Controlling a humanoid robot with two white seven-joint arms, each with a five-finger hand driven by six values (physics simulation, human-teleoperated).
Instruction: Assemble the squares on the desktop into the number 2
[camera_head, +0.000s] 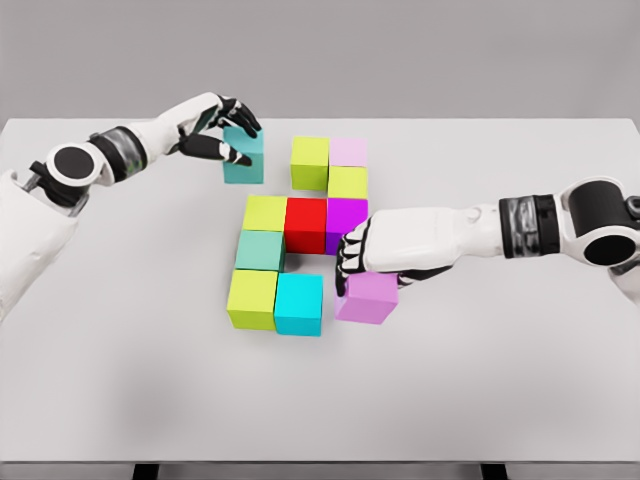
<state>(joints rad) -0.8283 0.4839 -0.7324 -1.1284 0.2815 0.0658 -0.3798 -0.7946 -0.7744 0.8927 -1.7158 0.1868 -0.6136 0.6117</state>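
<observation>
Left robot hand (222, 128) grips the teal cube (243, 157) near the worktop's (100, 350) far edge; right robot hand (352, 262) clasps the violet cube (367, 297). Both end pieces need sliding flush against the nearly finished 2.

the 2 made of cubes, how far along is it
Done: nine cubes sit joined, from the yellow-green cube down to the cyan cube. In hand: the left hand holds a teal cube at upper left, the right hand a violet cube. Left: closing both against the figure.
</observation>
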